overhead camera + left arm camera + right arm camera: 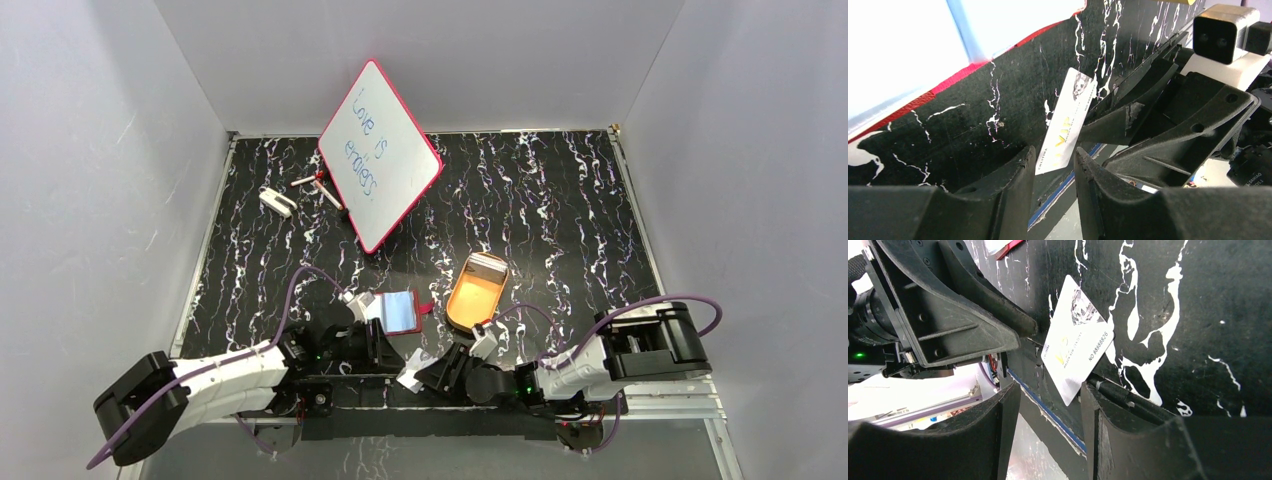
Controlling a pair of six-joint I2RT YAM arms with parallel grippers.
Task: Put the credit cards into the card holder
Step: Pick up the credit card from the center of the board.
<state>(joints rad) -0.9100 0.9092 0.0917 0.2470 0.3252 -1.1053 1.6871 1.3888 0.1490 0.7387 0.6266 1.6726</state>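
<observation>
Left end effector (1054, 152): fingers parted, narrow gap, nothing pinched; card end seen just ahead of gap. Right end effector (1050, 388): spread wider, one fingertip just beside card corner, no grip. Credit card (1075, 340) laid flat near desk (1198, 315) rim, bottom centre of top view. Judged light, stiff, slick, thin; best pinched across faces at rim-side end. Card holder (400, 312) open just above.
</observation>
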